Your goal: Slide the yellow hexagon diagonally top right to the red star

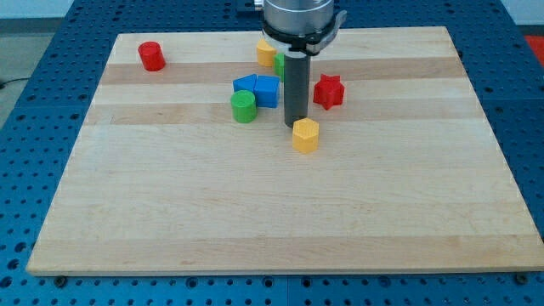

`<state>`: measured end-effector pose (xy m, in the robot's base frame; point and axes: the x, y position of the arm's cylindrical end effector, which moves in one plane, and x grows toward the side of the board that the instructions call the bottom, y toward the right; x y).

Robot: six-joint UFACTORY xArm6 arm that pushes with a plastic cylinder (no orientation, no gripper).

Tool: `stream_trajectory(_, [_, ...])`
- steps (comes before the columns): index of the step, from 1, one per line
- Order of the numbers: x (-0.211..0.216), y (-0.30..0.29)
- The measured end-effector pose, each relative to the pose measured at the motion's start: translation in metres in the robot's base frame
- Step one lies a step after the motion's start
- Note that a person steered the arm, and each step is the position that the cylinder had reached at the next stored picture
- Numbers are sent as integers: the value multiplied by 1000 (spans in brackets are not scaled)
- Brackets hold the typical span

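Observation:
The yellow hexagon [306, 135] sits near the middle of the wooden board [280, 212]. The red star [328, 92] lies up and to its right, a short gap away. My tip [293, 126] stands just at the hexagon's upper left edge, touching or almost touching it. The dark rod hangs down from the arm's mount at the view's top.
A blue cube [266, 91] and a blue block [246, 84] sit left of the rod, with a green cylinder [243, 106] below them. A green block [279, 65] is partly hidden behind the rod, and a yellow block stands clear to the rod's left. A red cylinder [151, 56] is at the top left.

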<state>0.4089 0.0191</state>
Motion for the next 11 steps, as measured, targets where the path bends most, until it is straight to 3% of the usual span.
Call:
stream_trajectory(2, [49,-56])
stream_trajectory(4, [44,44])
stream_trajectory(5, [31,79])
stream_trajectory(7, [-40,83])
stream_trajectory(8, [-51,82])
stream_trajectory(10, [-102,143])
stream_trajectory(11, [-102,168])
